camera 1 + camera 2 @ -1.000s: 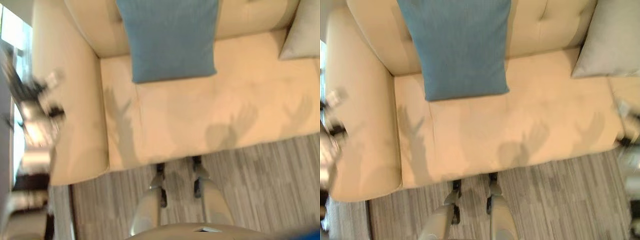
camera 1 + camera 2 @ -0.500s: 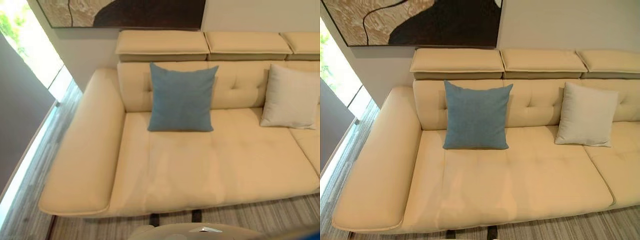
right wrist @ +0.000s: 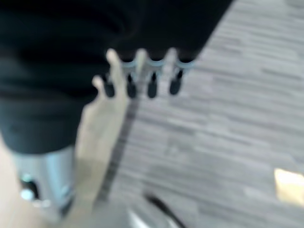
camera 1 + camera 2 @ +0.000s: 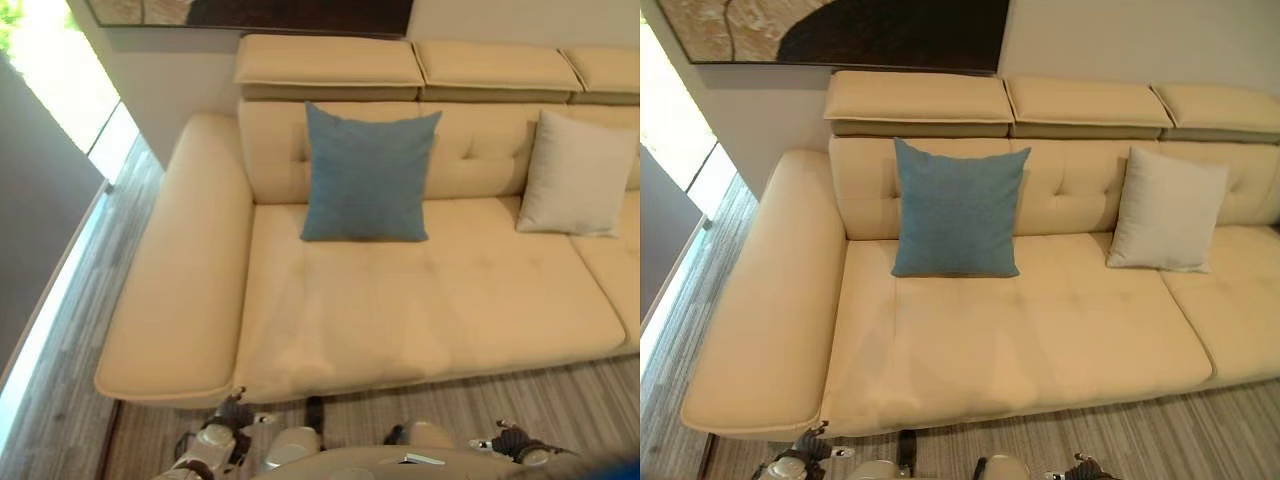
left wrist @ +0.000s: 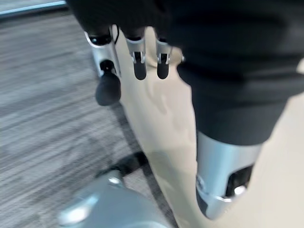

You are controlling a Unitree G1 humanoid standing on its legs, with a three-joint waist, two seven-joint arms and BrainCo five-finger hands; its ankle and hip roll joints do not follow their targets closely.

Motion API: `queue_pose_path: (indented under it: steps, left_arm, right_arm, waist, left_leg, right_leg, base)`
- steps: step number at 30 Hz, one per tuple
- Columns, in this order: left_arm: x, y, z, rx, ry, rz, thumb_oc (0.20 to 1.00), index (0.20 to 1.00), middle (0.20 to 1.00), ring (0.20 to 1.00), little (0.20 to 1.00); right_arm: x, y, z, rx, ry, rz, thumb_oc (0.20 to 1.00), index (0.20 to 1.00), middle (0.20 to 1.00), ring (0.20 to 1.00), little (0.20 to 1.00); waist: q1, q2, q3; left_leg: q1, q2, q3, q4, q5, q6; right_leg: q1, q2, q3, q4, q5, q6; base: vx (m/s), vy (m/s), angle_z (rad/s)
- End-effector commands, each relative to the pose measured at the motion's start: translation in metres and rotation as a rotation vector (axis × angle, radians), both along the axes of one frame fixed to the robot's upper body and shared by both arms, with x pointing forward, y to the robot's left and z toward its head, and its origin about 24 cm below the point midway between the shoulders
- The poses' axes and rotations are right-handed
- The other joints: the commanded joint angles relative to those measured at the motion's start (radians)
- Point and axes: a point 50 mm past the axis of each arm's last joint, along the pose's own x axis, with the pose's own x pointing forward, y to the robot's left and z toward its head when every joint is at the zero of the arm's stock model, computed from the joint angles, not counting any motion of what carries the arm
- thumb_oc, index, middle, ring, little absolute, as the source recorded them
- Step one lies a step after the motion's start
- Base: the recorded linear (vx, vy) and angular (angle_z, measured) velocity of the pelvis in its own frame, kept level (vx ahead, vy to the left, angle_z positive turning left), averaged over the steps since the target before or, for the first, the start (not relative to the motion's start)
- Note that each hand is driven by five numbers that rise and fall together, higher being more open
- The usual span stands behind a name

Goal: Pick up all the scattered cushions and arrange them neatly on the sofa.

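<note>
Sofa (image 4: 970, 340) seat front bare; blue cushion (image 4: 957, 208), white cushion (image 4: 1164, 211) block backrest.

Grey striped wood floor (image 4: 520, 400), dark framed painting (image 4: 840, 25), bright window (image 4: 50, 80)

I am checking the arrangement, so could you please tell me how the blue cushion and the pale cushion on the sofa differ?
The blue cushion is greyish blue; the pale cushion is off-white, close to the sofa colour. The blue cushion looks larger and sits nearer the armrest; the pale cushion sits further right. Both are square and lean upright against the backrest.
</note>
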Motion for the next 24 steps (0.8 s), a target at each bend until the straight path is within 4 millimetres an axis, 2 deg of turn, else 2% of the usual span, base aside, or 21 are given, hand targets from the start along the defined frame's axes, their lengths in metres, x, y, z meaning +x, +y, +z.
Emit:
queue_pose_path:
  steps: [1,2,3,5,6,7,8,9,10,11,12,13,14,15,16,20,24]
  left_arm:
    - [0.015,-0.008,0.002,-0.038,-0.060,0.039,1.000,1.000,1.000,1.000,1.000]
    - [0.023,-0.012,0.003,-0.051,-0.083,0.029,1.000,1.000,1.000,1.000,1.000]
    - [0.023,-0.012,0.003,-0.051,-0.083,0.029,1.000,1.000,1.000,1.000,1.000]
    - [0.032,-0.017,0.005,-0.060,-0.106,0.013,1.000,1.000,1.000,1.000,1.000]
    - [0.039,-0.019,0.006,-0.060,-0.122,0.003,1.000,1.000,1.000,1.000,1.000]
    - [0.044,-0.023,0.007,-0.072,-0.133,-0.009,1.000,1.000,1.000,1.000,1.000]
    - [0.045,-0.025,0.007,-0.081,-0.135,-0.016,1.000,1.000,1.000,1.000,1.000]
    - [0.045,-0.025,0.007,-0.081,-0.135,-0.016,1.000,1.000,1.000,1.000,1.000]
    - [0.044,-0.025,0.006,-0.086,-0.129,-0.013,1.000,1.000,1.000,1.000,1.000]
    - [0.044,-0.026,0.006,-0.088,-0.131,-0.014,1.000,1.000,1.000,1.000,1.000]
    - [0.044,-0.026,0.006,-0.088,-0.131,-0.014,1.000,1.000,1.000,1.000,1.000]
    - [0.042,-0.028,0.005,-0.093,-0.121,-0.027,1.000,1.000,1.000,1.000,1.000]
    - [0.040,-0.029,0.004,-0.092,-0.114,-0.041,1.000,1.000,1.000,1.000,1.000]
    - [0.040,-0.031,0.004,-0.092,-0.111,-0.053,1.000,1.000,1.000,1.000,1.000]
    - [0.040,-0.034,0.003,-0.094,-0.108,-0.071,1.000,1.000,1.000,1.000,1.000]
    - [0.039,-0.040,0.002,-0.094,-0.092,-0.145,1.000,1.000,1.000,1.000,1.000]
    - [0.039,-0.037,0.003,-0.077,-0.086,-0.166,1.000,1.000,1.000,1.000,1.000]
  right_arm:
    - [0.010,-0.017,0.009,-0.033,-0.065,-0.030,1.000,1.000,1.000,1.000,1.000]
    - [0.016,-0.025,0.015,-0.059,-0.087,-0.024,1.000,1.000,1.000,1.000,1.000]
    - [0.016,-0.025,0.015,-0.059,-0.088,-0.024,1.000,1.000,1.000,1.000,1.000]
    - [0.021,-0.035,0.020,-0.082,-0.104,-0.032,1.000,1.000,1.000,1.000,1.000]
    - [0.023,-0.040,0.023,-0.097,-0.109,-0.038,1.000,1.000,1.000,1.000,1.000]
    - [0.024,-0.046,0.026,-0.114,-0.110,-0.046,1.000,1.000,1.000,1.000,1.000]
    - [0.022,-0.051,0.027,-0.124,-0.103,-0.057,1.000,1.000,1.000,1.000,1.000]
    - [0.022,-0.051,0.027,-0.124,-0.103,-0.057,1.000,1.000,1.000,1.000,1.000]
    - [0.017,-0.058,0.029,-0.127,-0.092,-0.084,1.000,1.000,1.000,1.000,1.000]
    - [0.016,-0.062,0.030,-0.131,-0.093,-0.091,1.000,1.000,1.000,1.000,1.000]
    - [0.016,-0.062,0.030,-0.131,-0.093,-0.091,1.000,1.000,1.000,1.000,1.000]
    - [0.022,-0.061,0.031,-0.140,-0.097,-0.098,1.000,1.000,1.000,1.000,1.000]
    - [0.023,-0.058,0.030,-0.132,-0.095,-0.095,1.000,1.000,1.000,1.000,1.000]
    - [0.024,-0.057,0.030,-0.127,-0.093,-0.100,1.000,1.000,1.000,1.000,1.000]
    - [0.024,-0.059,0.030,-0.133,-0.090,-0.107,1.000,1.000,1.000,1.000,1.000]
    - [0.019,-0.064,0.031,-0.131,-0.080,-0.144,1.000,1.000,1.000,1.000,1.000]
    - [0.016,-0.064,0.030,-0.122,-0.068,-0.163,1.000,1.000,1.000,1.000,1.000]
  waist:
    - [0.027,-0.034,-0.006]
    - [0.030,-0.019,0.010]
    - [0.030,-0.018,0.010]
    - [0.025,0.002,0.035]
    - [0.022,0.007,0.053]
    - [0.017,0.005,0.071]
    - [0.010,0.002,0.072]
    - [0.010,0.002,0.071]
    - [-0.007,-0.011,0.064]
    - [-0.016,-0.020,0.061]
    - [-0.016,-0.020,0.061]
    - [-0.021,-0.027,0.053]
    - [-0.022,-0.026,0.045]
    - [-0.026,-0.019,0.036]
    - [-0.034,-0.011,0.028]
    - [-0.047,0.011,-0.008]
    - [-0.047,0.012,-0.023]
  left_leg:
    - [-0.138,-0.008,-0.077,0.084,-0.082,-0.092]
    - [-0.172,0.015,-0.079,0.085,-0.031,-0.120]
    - [-0.173,0.016,-0.079,0.085,-0.030,-0.121]
    - [-0.199,0.035,-0.081,0.065,0.023,-0.159]
    - [-0.220,0.040,-0.083,0.074,0.032,-0.176]
    - [-0.224,0.034,-0.097,0.097,0.015,-0.178]
    - [-0.215,0.030,-0.110,0.119,-0.010,-0.166]
    - [-0.216,0.031,-0.110,0.119,-0.010,-0.166]
    - [-0.186,0.020,-0.125,0.170,-0.069,-0.154]
    - [-0.176,0.014,-0.136,0.213,-0.104,-0.152]
    - [-0.177,0.014,-0.137,0.213,-0.104,-0.152]
    - [-0.130,0.012,-0.161,0.255,-0.180,-0.152]
    - [-0.091,0.017,-0.178,0.252,-0.206,-0.154]
    - [-0.053,0.022,-0.193,0.228,-0.217,-0.154]
    - [-0.053,0.021,-0.208,0.211,-0.199,-0.155]
    - [0.031,0.028,-0.199,0.039,-0.174,-0.151]
    - [0.080,0.019,-0.190,-0.012,-0.169,-0.144]
  right_leg:
    - [0.181,0.054,0.040,-0.488,-0.004,-0.067]
    - [0.192,0.097,0.043,-0.556,-0.013,-0.097]
    - [0.192,0.097,0.042,-0.557,-0.012,-0.098]
    - [0.194,0.131,0.028,-0.609,0.001,-0.110]
    - [0.190,0.131,0.019,-0.617,0.010,-0.114]
    - [0.178,0.125,0.009,-0.618,0.026,-0.114]
    - [0.164,0.121,-0.005,-0.618,0.043,-0.115]
    - [0.163,0.121,-0.005,-0.618,0.043,-0.115]
    - [0.145,0.097,-0.030,-0.629,0.068,-0.112]
    - [0.134,0.081,-0.038,-0.633,0.083,-0.114]
    - [0.133,0.081,-0.038,-0.633,0.083,-0.114]
    - [0.121,0.062,-0.050,-0.646,0.098,-0.107]
    - [0.115,0.056,-0.051,-0.650,0.107,-0.107]
    - [0.115,0.058,-0.049,-0.655,0.112,-0.105]
    - [0.112,0.059,-0.049,-0.658,0.113,-0.101]
    - [0.123,0.057,-0.067,-0.662,0.119,-0.091]
    - [0.138,0.049,-0.061,-0.668,0.128,-0.078]
  base:
    - [-0.56,-0.287,-0.64]
    - [-0.32,-0.145,-0.37]
    - [-0.37,-0.175,-0.03]
    - [-0.31,-0.126,0.05]
    - [-0.36,-0.118,0.14]
    - [-0.35,-0.091,0.24]
    - [-0.24,-0.061,0.27]
    - [-0.25,-0.047,0.32]
    - [-0.22,-0.017,0.33]
    - [-0.21,-0.017,0.41]
    - [-0.17,0.017,0.33]
    - [-0.12,0.035,0.28]
    - [-0.11,0.064,0.19]
    - [-0.02,0.091,0.18]
    - [0.01,0.100,0.27]
    - [0.05,0.125,0.26]
    - [0.02,0.105,0.02]
